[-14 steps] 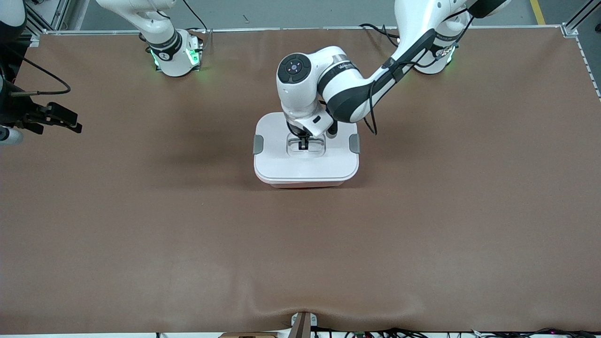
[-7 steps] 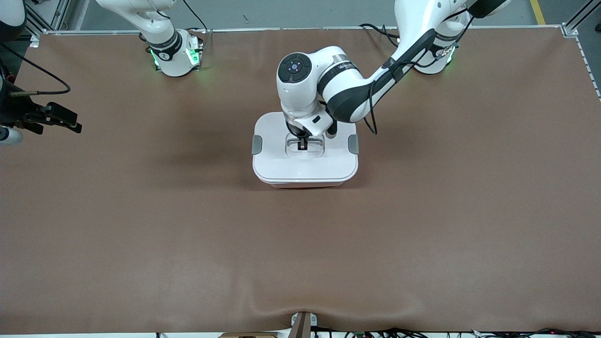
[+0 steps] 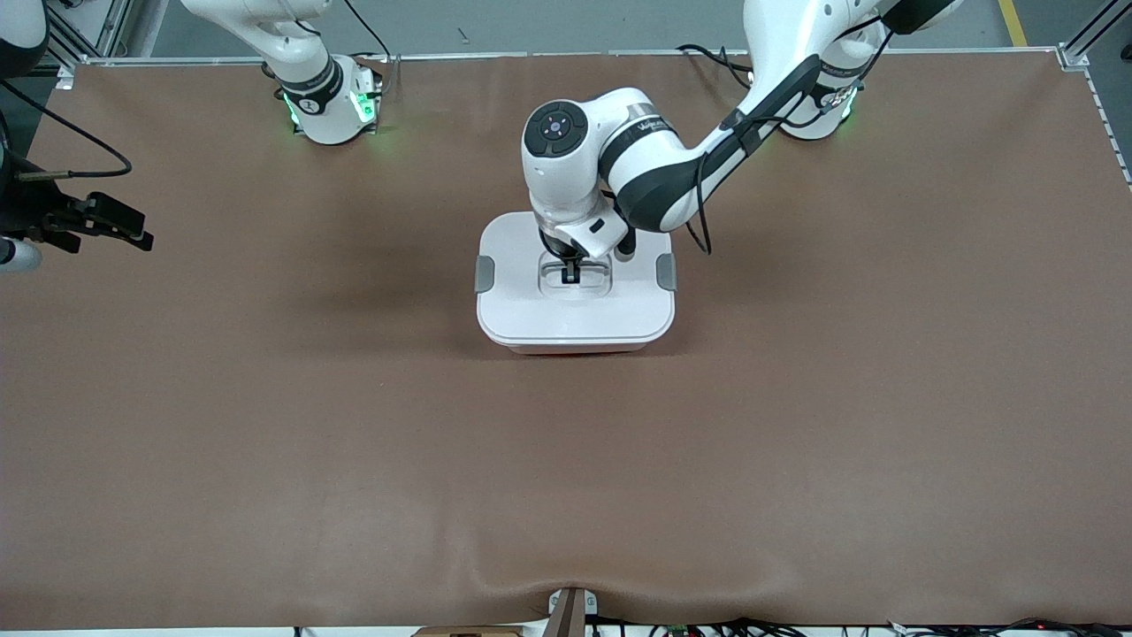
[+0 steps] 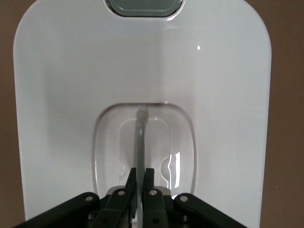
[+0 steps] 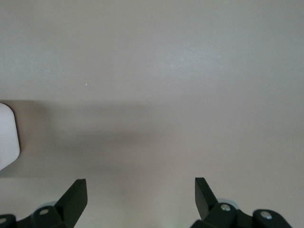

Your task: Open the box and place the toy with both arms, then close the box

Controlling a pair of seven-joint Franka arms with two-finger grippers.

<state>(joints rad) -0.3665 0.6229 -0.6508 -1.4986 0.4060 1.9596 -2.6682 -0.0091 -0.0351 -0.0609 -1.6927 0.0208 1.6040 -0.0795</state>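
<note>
The box point(image 3: 531, 310) stands in the middle of the table with its white lid point(image 4: 61, 95) on it. A thin strip of the pale pink base point(image 3: 575, 349) shows at the edge nearer the front camera. My left gripper point(image 3: 571, 272) point(image 4: 141, 170) is down in the lid's recess, shut on the thin clear handle point(image 4: 140, 137). My right gripper point(image 3: 133, 228) point(image 5: 141, 183) hangs open over bare table at the right arm's end, with nothing between its fingers. The toy is out of view.
Grey clips point(image 3: 485, 272) point(image 3: 667, 271) sit on the box's two short sides, and one clip point(image 4: 144, 7) shows in the left wrist view. A white corner of the box point(image 5: 7, 137) shows in the right wrist view. Brown mat point(image 3: 796, 425) covers the table.
The lid has hardly shifted, and about as much of the pink base shows as before. Both grippers keep their states, and the right arm has hardly moved.
</note>
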